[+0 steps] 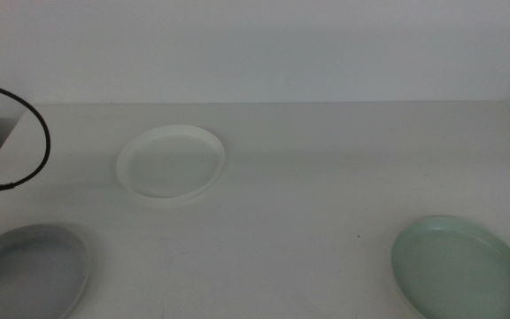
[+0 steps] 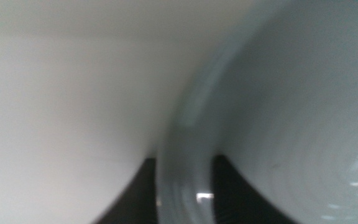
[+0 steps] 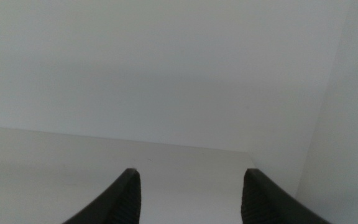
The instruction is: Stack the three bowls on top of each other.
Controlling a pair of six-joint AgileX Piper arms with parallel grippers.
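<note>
The grey bowl [image 1: 29, 270] lies at the table's near left corner. My left gripper [image 2: 184, 158] is at that bowl's left rim, one dark jaw on each side, shut on the rim of the grey bowl [image 2: 291, 93]; in the middle view only a sliver of the arm shows at the left edge. The white bowl [image 1: 171, 164] rests further back, left of centre. The pale mint green bowl [image 1: 463, 268] sits at the near right. My right gripper [image 3: 191, 174] is open with nothing between its jaws, out of the middle view, facing bare table and wall.
A black cable [image 1: 35, 133] loops over the table's left side beside a pale box at the edge. The white table [image 1: 326, 177] runs back to a plain wall, and its right edge shows at the far right.
</note>
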